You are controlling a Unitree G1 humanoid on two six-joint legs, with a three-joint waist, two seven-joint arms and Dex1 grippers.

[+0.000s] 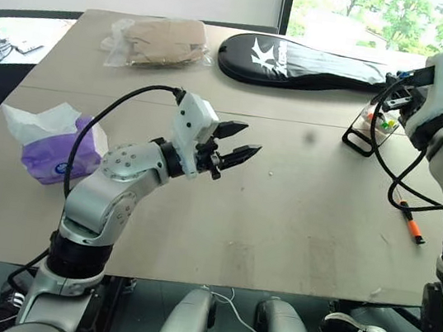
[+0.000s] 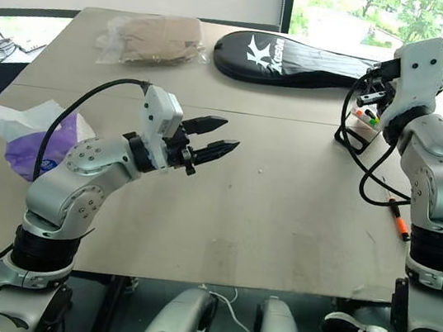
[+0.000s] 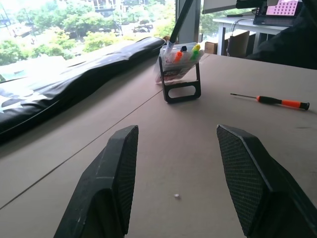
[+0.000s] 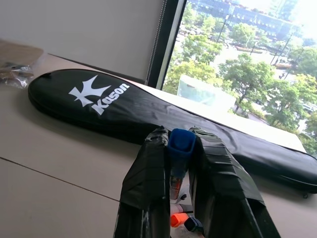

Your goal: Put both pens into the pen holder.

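My right gripper, raised at the far right of the surface, is closed on a blue-ended pen directly above the pen holder. My left gripper hovers level over mid-surface, jaws partly apart and empty, pointing toward the holder. An orange-handled screwdriver lies near the holder.

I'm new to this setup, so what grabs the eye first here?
The long black racket bag lies across the table's far side. At the right edge, the right gripper holds a blue-ended pen over the pen holder. The left gripper hovers open mid-table.
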